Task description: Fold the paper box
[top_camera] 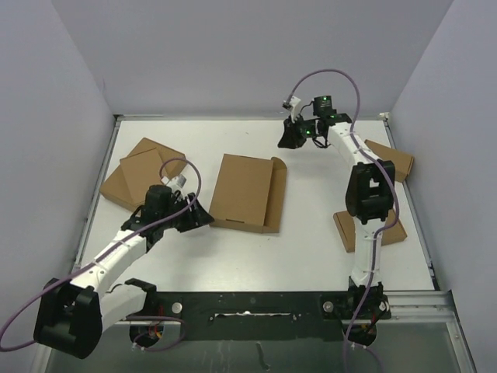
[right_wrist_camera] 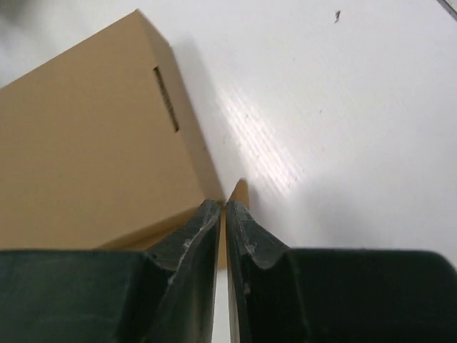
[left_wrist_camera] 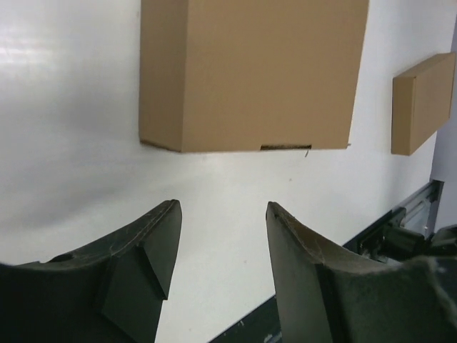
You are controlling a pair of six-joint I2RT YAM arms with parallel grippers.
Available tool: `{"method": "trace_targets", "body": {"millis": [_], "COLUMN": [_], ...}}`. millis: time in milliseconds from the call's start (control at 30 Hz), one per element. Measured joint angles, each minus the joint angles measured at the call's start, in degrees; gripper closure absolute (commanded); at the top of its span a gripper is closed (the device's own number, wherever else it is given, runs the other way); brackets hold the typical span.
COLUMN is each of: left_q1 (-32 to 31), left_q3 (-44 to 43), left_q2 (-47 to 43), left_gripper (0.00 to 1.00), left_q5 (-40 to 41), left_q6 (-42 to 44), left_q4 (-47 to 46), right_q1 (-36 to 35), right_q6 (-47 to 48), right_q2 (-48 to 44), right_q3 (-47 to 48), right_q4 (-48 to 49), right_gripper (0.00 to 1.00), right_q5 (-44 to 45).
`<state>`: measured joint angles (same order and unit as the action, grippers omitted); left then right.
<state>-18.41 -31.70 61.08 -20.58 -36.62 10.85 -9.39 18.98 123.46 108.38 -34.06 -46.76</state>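
On the white table (top_camera: 311, 256), a stack of flat brown boxes (top_camera: 140, 177) lies at ten o'clock from the centre. The left gripper (top_camera: 203, 217) (left_wrist_camera: 221, 207) sits just beside the paper box at its eight o'clock, its fingers (left_wrist_camera: 161, 243) parted moderately with nothing between them. The paper box (top_camera: 247, 190) (left_wrist_camera: 250, 71) (right_wrist_camera: 86, 143) lies open and flat at the table's centre. At its one o'clock the right gripper (top_camera: 289, 140) (right_wrist_camera: 223, 204) hangs above the table, fingers (right_wrist_camera: 196, 236) pressed almost together on nothing. Two more flat boxes lie at the right edge, one at two o'clock (top_camera: 392, 159) and one at four o'clock (top_camera: 371, 231).
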Motion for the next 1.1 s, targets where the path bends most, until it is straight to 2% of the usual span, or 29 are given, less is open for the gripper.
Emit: {"method": "trace_targets", "body": {"millis": [100, 200, 333, 500, 700, 933, 1100], "left_q1": [-0.39, -0.79, -0.94, -0.94, -0.81, 2.23, 4.00], "left_q3": [2.93, 3.26, 1.86, -1.49, -6.78, -16.48, -26.71], "left_q2": [-0.02, 3.41, 9.66, 16.79, 23.26, 30.75, 39.10], "left_gripper": [0.49, 0.49, 0.50, 0.50, 0.49, 0.49, 0.49], "left_q5": [-1.46, -2.91, -3.08, -2.93, -2.64, -0.90, -0.59], "left_q6": [-2.73, -3.96, -4.02, -2.91, 0.17, 5.57, 9.25], "left_q4": [-0.13, -1.01, -1.18, -1.62, -0.76, 3.10, 5.90], "right_q1": [-2.69, -5.16, -7.41, -8.37, -7.32, -4.94, -4.17], "right_q6": [-0.20, 0.28, 2.08, 6.16, 11.30, 16.09, 18.53], "right_q2": [7.39, 12.13, 15.34, 15.82, 12.02, -0.46, -9.51], "right_q3": [9.09, 14.14, 17.09, 16.41, 9.03, -8.35, -20.98], "right_q4": [-2.47, -4.57, -6.73, -9.31, -8.68, -8.85, -9.53], "right_gripper": [0.88, 0.88, 0.89, 0.90, 0.92, 0.92, 0.92], "right_q5": [3.61, 7.13, 10.05, 10.34, 10.25, 13.46, 16.83]}}
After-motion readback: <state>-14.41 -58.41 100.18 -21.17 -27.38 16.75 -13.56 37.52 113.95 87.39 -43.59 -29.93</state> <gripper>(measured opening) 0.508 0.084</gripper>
